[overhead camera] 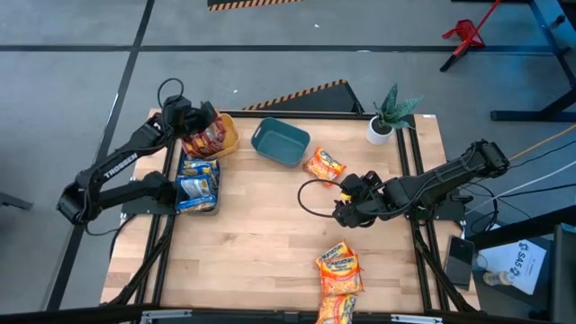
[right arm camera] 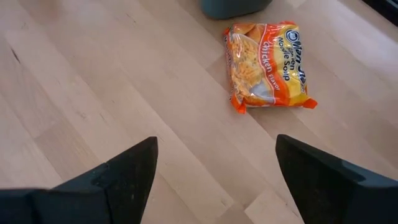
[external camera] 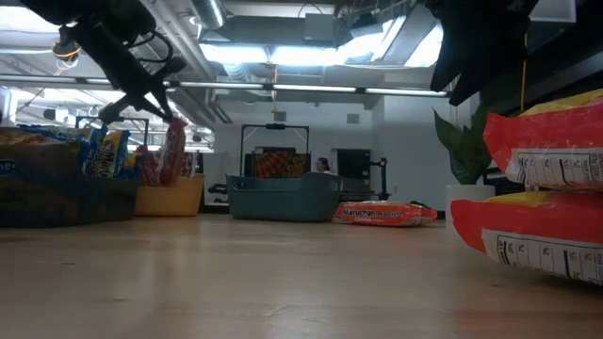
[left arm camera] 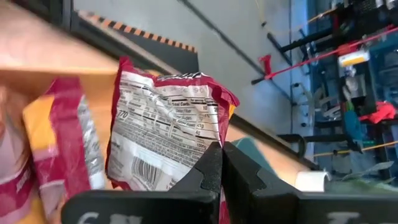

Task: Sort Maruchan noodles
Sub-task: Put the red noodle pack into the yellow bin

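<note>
While left gripper [overhead camera: 200, 121] hangs over yellow bin [overhead camera: 229, 132] at upper left of high view, we see it clenched on red packet [left arm camera: 165, 127] by thin edge, likely so packet drops in with other reds. Blue packets [overhead camera: 198, 183] stacked below bin. Right gripper [overhead camera: 346, 200], mid-right, fingers spread wide, empty, aimed at orange packet [right arm camera: 266, 63] near teal bin [overhead camera: 280, 141]. We judge that next pick. More orange packets [overhead camera: 339, 270] cut off at bottom edge; count unclear. Yellow bin contents partly hidden by arm.
</note>
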Controlling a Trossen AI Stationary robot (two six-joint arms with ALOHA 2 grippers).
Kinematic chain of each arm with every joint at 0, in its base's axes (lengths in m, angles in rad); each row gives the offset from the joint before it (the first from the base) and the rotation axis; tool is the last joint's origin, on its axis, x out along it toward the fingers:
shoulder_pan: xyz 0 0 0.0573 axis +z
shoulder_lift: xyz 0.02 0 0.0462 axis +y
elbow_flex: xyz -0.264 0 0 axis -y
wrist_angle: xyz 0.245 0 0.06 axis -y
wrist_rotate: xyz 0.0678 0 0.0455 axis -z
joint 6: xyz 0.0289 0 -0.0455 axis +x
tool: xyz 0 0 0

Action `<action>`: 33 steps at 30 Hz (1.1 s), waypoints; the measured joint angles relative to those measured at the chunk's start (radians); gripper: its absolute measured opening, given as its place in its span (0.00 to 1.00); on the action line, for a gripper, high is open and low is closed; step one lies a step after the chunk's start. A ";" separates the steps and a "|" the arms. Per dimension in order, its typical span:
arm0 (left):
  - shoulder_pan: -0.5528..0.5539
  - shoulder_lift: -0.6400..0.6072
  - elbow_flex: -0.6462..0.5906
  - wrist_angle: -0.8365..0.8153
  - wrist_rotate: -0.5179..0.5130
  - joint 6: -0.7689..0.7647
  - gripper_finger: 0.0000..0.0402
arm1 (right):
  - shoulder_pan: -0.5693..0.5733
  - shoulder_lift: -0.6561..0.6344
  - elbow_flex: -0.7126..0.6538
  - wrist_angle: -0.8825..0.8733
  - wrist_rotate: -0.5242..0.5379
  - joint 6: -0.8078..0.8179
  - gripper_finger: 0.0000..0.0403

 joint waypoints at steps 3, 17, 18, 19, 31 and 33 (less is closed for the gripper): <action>0.000 0.005 -0.038 0.002 0.021 -0.015 0.00 | 0.000 0.000 0.000 0.000 0.007 0.000 0.78; 0.015 0.004 -0.132 0.114 0.067 -0.096 0.00 | 0.000 0.001 0.000 0.000 0.018 0.000 0.78; 0.020 0.004 -0.132 0.114 0.066 -0.095 0.00 | 0.000 0.000 0.000 0.000 0.019 0.000 0.78; 0.025 0.004 -0.132 0.114 0.065 -0.092 0.00 | 0.000 0.000 0.000 0.000 0.019 0.000 0.78; 0.045 0.004 -0.132 0.071 0.049 -0.080 0.06 | 0.000 0.000 0.000 0.000 0.019 -0.007 0.78; 0.045 0.004 -0.132 0.069 0.053 -0.064 0.09 | 0.000 0.001 0.000 -0.001 0.019 -0.016 0.78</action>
